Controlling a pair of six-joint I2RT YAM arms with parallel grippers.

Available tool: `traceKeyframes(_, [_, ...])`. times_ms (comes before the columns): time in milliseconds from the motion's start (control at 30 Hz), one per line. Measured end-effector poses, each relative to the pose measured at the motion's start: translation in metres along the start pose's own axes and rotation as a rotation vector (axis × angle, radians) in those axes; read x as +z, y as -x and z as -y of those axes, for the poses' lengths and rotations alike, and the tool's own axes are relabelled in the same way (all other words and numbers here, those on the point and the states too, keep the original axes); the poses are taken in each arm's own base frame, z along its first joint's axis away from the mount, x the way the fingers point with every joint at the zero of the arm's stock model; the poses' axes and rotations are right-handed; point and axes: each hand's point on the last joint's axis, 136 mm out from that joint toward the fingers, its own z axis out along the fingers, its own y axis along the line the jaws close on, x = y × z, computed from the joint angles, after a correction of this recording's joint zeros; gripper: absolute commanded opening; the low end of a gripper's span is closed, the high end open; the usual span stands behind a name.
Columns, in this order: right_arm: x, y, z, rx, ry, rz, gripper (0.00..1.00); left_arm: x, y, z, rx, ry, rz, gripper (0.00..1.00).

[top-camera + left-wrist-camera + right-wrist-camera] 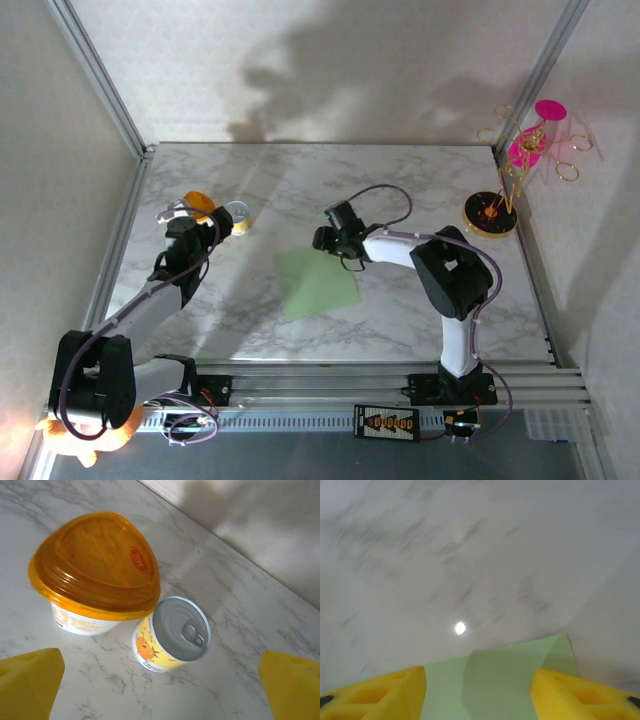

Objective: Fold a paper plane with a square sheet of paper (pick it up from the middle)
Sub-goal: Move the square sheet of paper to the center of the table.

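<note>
You see the square sheet of paper [318,283] lying flat, plain pale green, mid marble table [420,175], pale walls [330,60] around; right gripper [477,677] half-spread and empty above its far edge, left gripper [160,680] wide

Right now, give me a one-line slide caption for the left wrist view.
Open left gripper over an orange-lidded cup and small yellow tin on the marble table.

pale green square sheet of paper [318,282], plain, flat on the marble tabletop [420,180], slightly askew
</note>
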Motion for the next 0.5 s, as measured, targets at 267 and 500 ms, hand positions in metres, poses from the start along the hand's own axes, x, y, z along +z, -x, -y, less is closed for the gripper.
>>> traceKeyframes(267, [-0.006, 0.035, 0.044, 0.168, -0.072, 0.082, 0.62, 0.009, -0.029, 0.026, 0.026, -0.039, -0.115, 0.99])
traceKeyframes(500, [-0.038, 0.042, 0.04, 0.138, -0.061, 0.088, 0.71, 0.012, -0.062, 0.073, 0.085, -0.092, -0.252, 0.99])
